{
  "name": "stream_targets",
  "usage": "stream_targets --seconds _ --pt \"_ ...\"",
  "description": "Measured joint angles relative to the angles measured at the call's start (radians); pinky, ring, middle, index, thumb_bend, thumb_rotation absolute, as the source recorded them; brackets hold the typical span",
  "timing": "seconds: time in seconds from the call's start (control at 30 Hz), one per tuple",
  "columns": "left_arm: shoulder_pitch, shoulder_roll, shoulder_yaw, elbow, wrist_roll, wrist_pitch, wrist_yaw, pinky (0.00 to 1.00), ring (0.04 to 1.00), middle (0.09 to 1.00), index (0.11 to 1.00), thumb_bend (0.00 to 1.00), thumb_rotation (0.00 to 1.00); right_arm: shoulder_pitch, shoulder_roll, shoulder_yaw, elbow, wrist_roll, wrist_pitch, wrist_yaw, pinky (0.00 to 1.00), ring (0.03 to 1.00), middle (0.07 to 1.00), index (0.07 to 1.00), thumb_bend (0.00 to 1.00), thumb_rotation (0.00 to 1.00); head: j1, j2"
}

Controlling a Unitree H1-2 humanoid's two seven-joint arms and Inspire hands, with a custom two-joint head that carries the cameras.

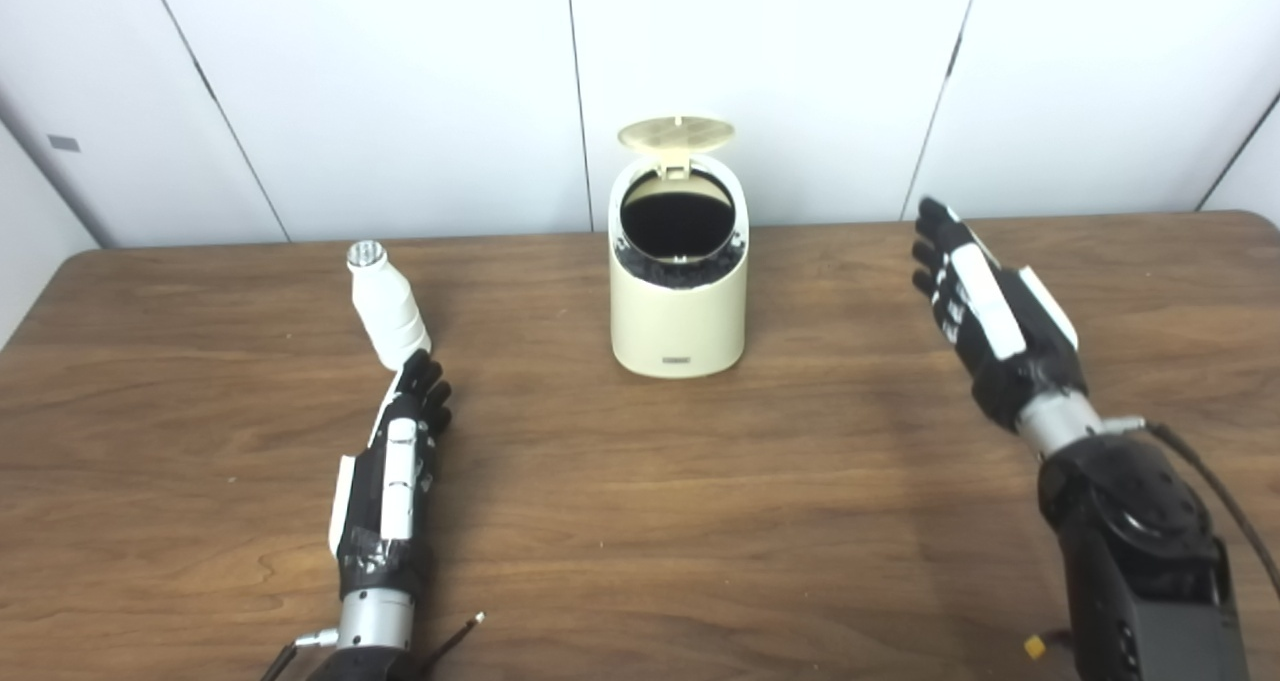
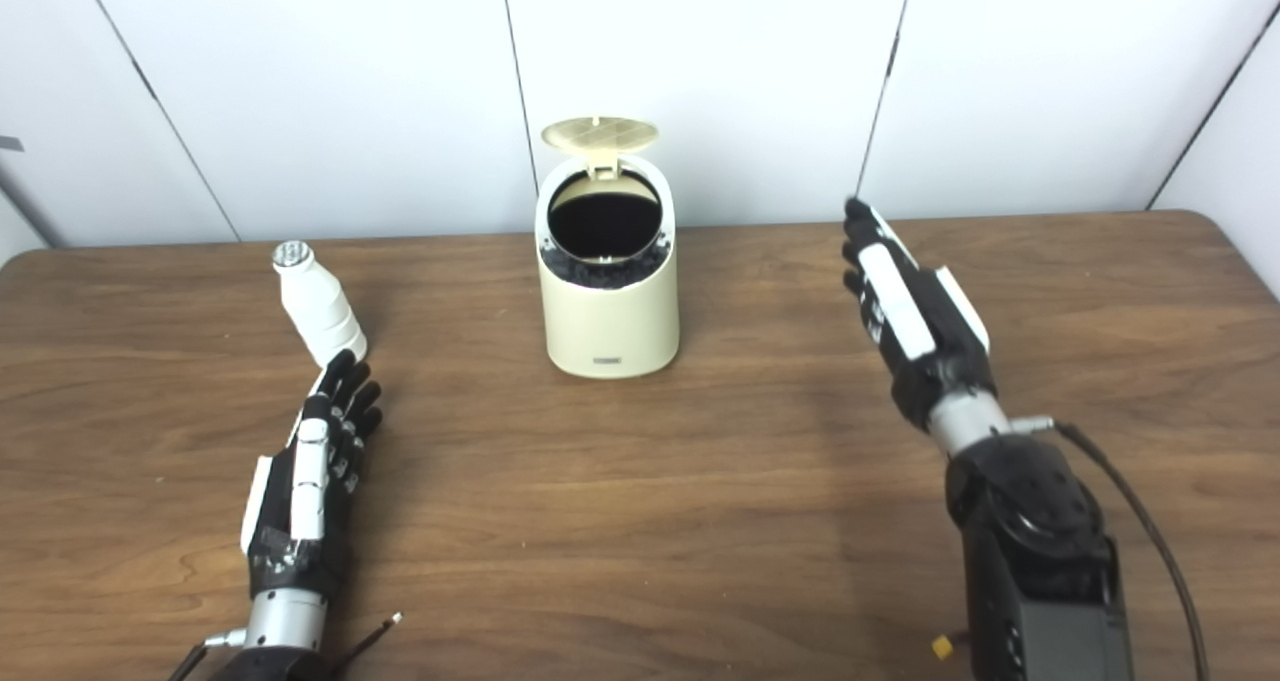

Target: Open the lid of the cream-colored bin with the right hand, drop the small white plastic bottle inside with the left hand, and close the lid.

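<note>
- Since the lid is seen tipped up behind the dark mouth of the cream-colored bin, the opening step is judged done — the drop and the closing are left.
- Nothing is gripped by the right hand: it is held above the table at the right of the frame, well apart from the bin, its fingers stretched out and slightly apart.
- The small white plastic bottle is not yet picked up; it is found left of centre, leaning toward the upper left, its ribbed cap uppermost.
- The left hand is laid low in the lower left, fingers extended and empty, fingertips just beside the bottle's base — whether they touch cannot be told.
- The bin is set at the centre, near the table's far edge; its body is rounded and tapered, with dark lining shown at the rim.
</note>
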State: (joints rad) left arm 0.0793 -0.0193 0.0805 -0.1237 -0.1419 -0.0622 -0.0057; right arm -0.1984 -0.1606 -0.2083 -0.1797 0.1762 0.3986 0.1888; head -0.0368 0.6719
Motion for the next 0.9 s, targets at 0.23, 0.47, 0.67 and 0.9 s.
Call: stream_targets --seconds 0.23,0.47,0.67,0.9 --pt "-0.001 0.024 0.007 0.002 -0.023 0.0 -0.009 0.98 0.951 0.947 0.95 0.46 0.85 0.086 0.005 -0.004 0.124 0.045 -0.19 0.01 1.0 1.0 1.0 1.0 0.68 1.0 0.015 0.003" --pt "-0.005 0.037 0.008 0.005 -0.016 0.005 -0.004 0.98 0.959 0.957 0.96 0.47 0.79 0.097 0.009 0.004 0.181 0.051 -0.323 0.01 1.0 1.0 1.0 1.0 0.66 1.0 0.04 0.003" --pt "0.001 0.06 0.004 -0.014 0.026 0.045 -0.003 0.98 0.957 0.953 0.969 0.5 0.68 0.108 0.011 0.006 0.21 0.053 -0.383 0.005 1.0 1.0 1.0 1.0 0.64 1.0 0.074 0.0" --pt "0.059 0.081 0.004 -0.166 0.121 0.178 0.011 0.98 0.955 0.94 0.953 0.48 0.5 0.112 0.01 0.015 0.21 0.048 -0.402 -0.005 1.0 1.0 1.0 1.0 0.68 1.0 0.103 -0.003"
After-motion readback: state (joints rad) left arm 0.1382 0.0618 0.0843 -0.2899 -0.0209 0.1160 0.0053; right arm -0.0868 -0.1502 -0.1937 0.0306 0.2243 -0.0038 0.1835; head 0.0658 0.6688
